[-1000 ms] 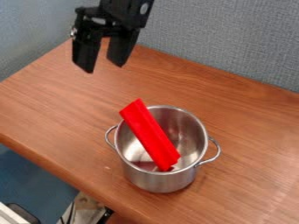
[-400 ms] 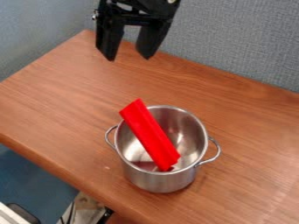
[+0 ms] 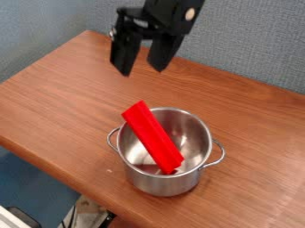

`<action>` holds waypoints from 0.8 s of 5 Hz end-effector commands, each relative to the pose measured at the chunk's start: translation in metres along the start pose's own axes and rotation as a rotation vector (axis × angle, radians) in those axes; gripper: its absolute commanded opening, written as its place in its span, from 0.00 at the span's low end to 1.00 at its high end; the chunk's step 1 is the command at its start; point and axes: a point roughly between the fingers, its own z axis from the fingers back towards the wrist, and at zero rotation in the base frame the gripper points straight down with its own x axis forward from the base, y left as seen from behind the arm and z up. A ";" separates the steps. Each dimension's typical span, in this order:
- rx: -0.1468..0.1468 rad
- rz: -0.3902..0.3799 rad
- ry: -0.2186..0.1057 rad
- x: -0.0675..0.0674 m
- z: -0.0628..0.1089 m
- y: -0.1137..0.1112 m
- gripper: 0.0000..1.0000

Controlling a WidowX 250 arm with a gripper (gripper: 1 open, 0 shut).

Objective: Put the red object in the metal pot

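While your gripper (image 3: 142,61) hangs in the upper middle of the frame, its two black jaws stand wide apart with nothing between them, pointing down toward the wooden counter (image 3: 53,93). You can see the red object (image 3: 152,136), a long flat red block, already sitting in the metal pot (image 3: 197,174) in the lower middle of the frame. The block leans at a slant: its lower end rests down inside the pot toward the right, and its upper end pokes out over the pot's upper-left rim. The pot is a shiny steel cylinder standing upright on the counter, with one small loop handle showing at its left side and another at its right. Your gripper is well apart from both block and pot, above them in the frame. Behind the counter, across the upper part of the frame, you have a grey-blue wall (image 3: 256,36). The counter's near edge runs diagonally across the lower left corner of the frame.
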 end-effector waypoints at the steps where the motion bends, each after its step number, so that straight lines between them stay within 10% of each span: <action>1: -0.035 0.128 -0.073 -0.008 0.008 -0.010 1.00; 4: -0.142 0.263 -0.186 0.007 -0.011 -0.028 1.00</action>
